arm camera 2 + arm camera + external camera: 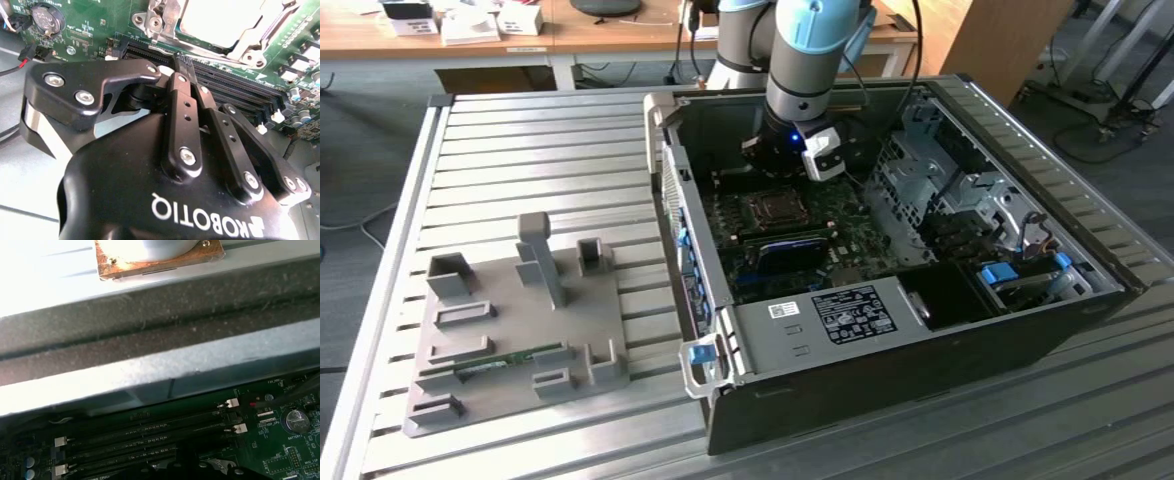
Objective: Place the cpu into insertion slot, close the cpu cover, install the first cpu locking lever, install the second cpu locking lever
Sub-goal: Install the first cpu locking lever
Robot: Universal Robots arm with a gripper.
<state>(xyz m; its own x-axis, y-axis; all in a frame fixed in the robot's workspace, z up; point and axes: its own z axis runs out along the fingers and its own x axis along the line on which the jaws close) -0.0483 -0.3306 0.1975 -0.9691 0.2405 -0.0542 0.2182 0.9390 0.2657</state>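
Observation:
My gripper [777, 176] hangs inside the open computer case, just beyond the insertion slot [774, 210] on the green board. In the second wrist view the black fingers [182, 115] meet at the tips, so the gripper [183, 62] is shut with nothing visible between them, above the long black memory slots [225, 82]. Past the tips lies the cpu [220, 17], silver top up, seated in the socket. The silvery cpu cover [166, 22] lies flat around it. I cannot make out the locking levers against the frame's metal.
The case walls [670, 170] ring the board closely, and a drive cage [947, 190] fills the exterior view's right. A grey power supply [854, 315] covers the near end. A grey fixture plate [520, 330] holding a green memory stick [507, 362] lies on the slatted table. A coin battery [295, 419] sits near the memory slots [150, 432].

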